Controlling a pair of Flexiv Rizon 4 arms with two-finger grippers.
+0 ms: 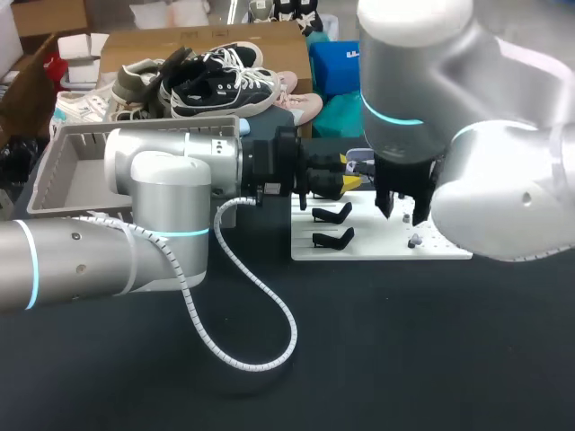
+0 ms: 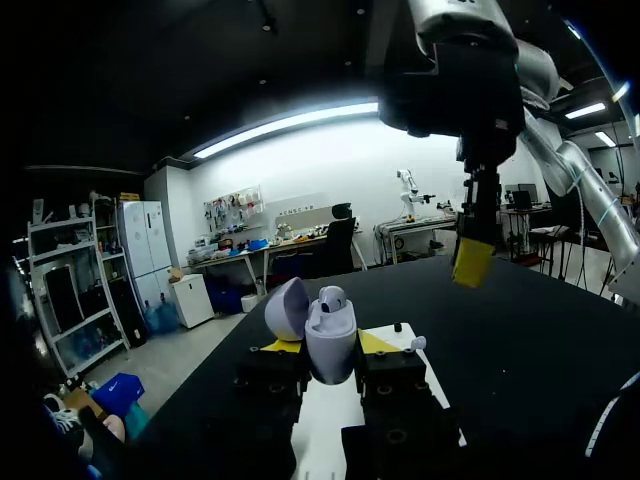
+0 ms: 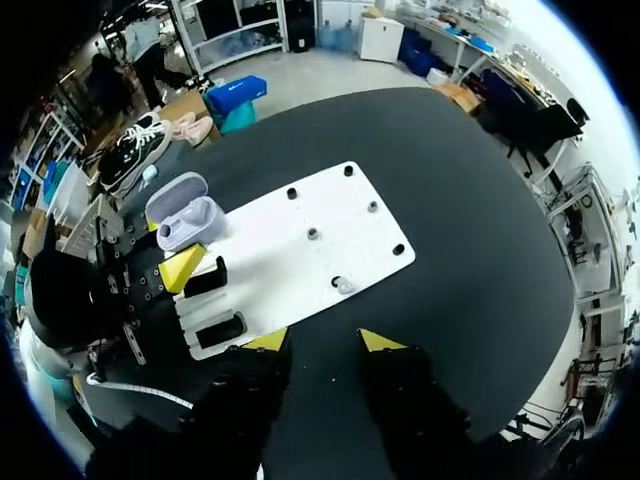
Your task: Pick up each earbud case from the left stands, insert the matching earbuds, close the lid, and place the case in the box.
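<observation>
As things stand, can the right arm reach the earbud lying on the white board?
Probably yes. The right gripper hangs open over the white board, the earbud lies uncovered just ahead of its fingers, and the left gripper holds the case off to one side.

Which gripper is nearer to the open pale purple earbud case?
Left. The left gripper holds the pale purple earbud case between its fingers; the right gripper hangs apart, above the white board.

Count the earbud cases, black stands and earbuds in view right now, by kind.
earbud case: 1, open, in the left gripper
black stands: 2
earbuds: 2, one in the case, one on the white board
total: 5
</observation>
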